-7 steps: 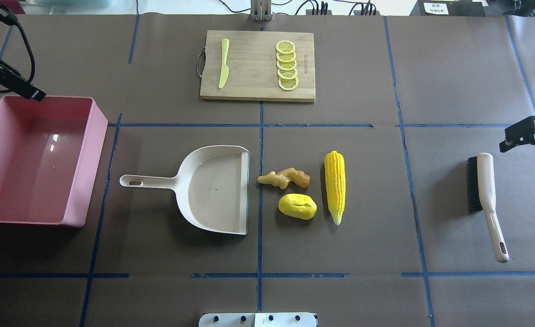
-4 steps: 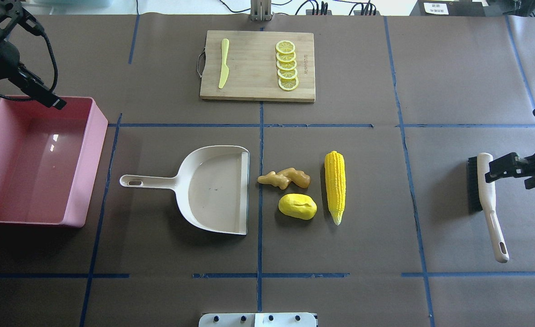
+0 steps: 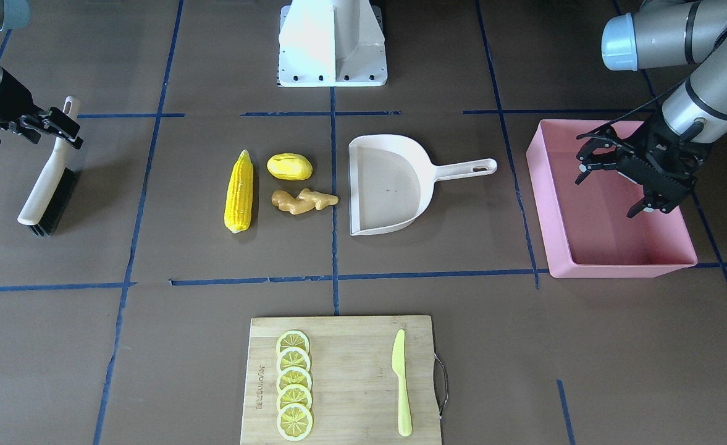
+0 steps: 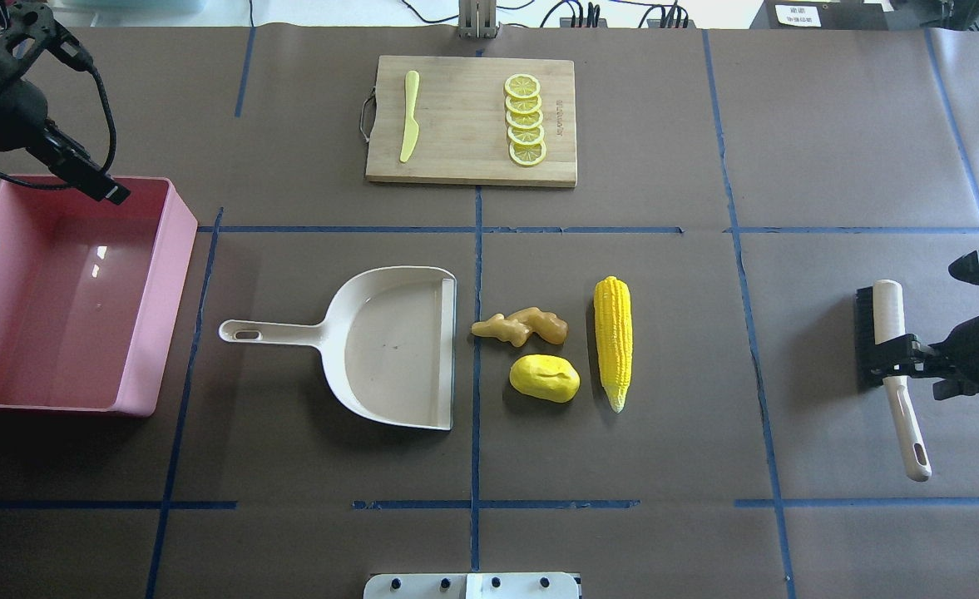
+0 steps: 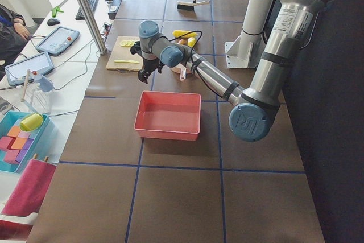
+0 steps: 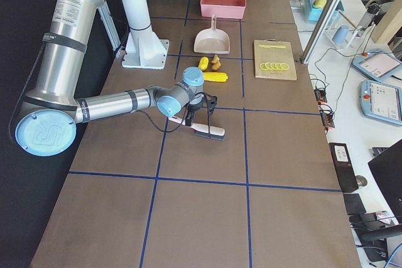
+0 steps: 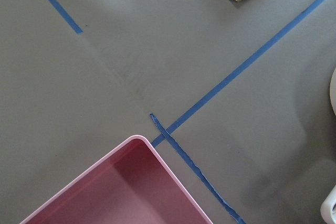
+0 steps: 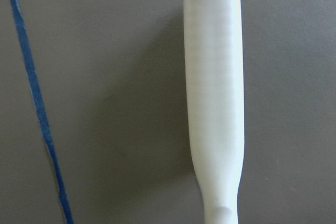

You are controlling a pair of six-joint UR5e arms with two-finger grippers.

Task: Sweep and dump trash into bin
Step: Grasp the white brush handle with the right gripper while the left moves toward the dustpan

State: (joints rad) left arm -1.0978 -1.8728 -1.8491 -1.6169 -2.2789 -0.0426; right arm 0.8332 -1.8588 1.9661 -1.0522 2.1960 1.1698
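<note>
Trash [image 4: 544, 378]: corn cob [image 4: 613, 341], yellow lump [image 4: 556, 384] and ginger root [image 4: 521, 326] bunched just beside the dustpan's [image 4: 389, 349] open edge, well apart from the pink bin [image 4: 169, 291]. Left gripper [image 3: 607, 185] hanging over the bin, fingers spread wide, holding nothing. Right gripper [image 4: 892, 358] down over the brush [image 4: 888, 312] handle, open, not clamped.

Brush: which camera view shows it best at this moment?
Overhead exterior: the brush lies whole, bristles and holed handle plain, the right claw crossing only its neck. Front-facing shows it whole too, but at the edge. Right wrist shows just its pale back; both side views show it tiny.
</note>
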